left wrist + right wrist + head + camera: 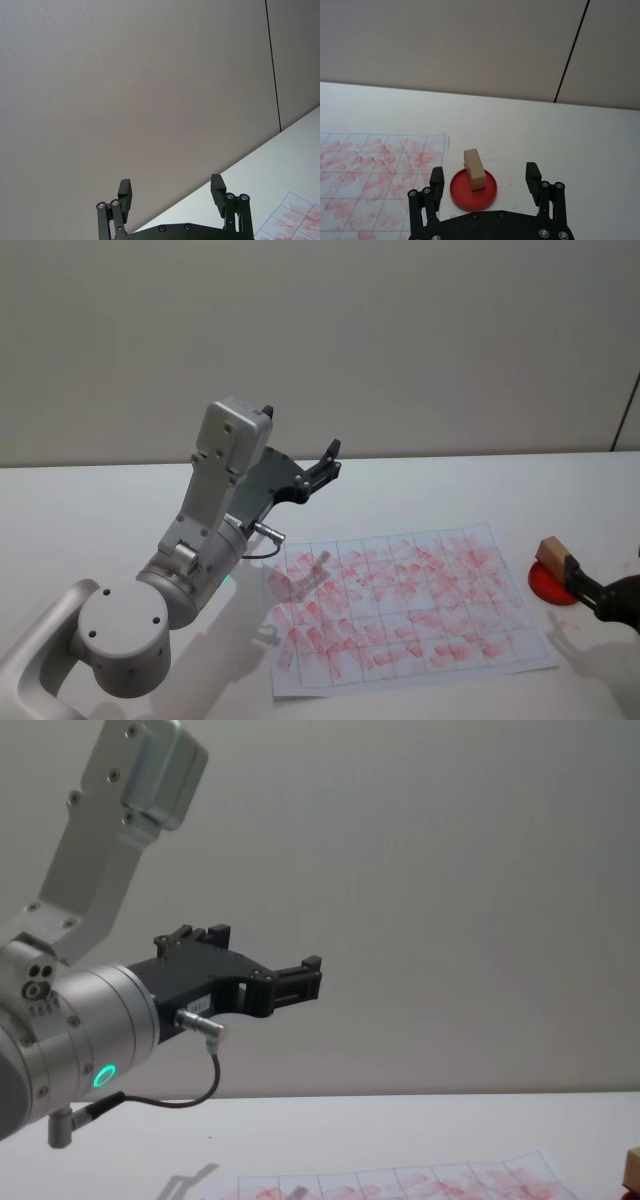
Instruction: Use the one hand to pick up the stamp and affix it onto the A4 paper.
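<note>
One shallow round red dish (482, 194) sits on the white tabletop (420, 495) near its right edge. It lies just off the right-hand edge of the A4 paper (400, 605), with a narrow strip of bare table between them. The dish holds a single thing: the stamp (474, 170), a small tan wooden block standing upright on the red surface, a little tilted. A few faint pink specks mark the table around the dish.

The paper lies flat toward the front of the tabletop, right of the middle. Its thin printed grid is smudged with red-pink imprints in nearly every box.

The right gripper (485, 171) comes in low from the right edge of the table and points at the dish. Its two black fingers (437, 178) are spread wide and hold nothing. In the right wrist view the stamp stands in line with the gap between them, slightly ahead of the fingertips. In the head view one finger is just beside the block, and whether it touches cannot be told.

The left gripper (325, 465) is held up in the air over the left part of the tabletop, behind the paper's far left corner, and points toward the grey wall (150, 75). Its jaws are also wide apart and empty, well away from the stamp and the dish.
</note>
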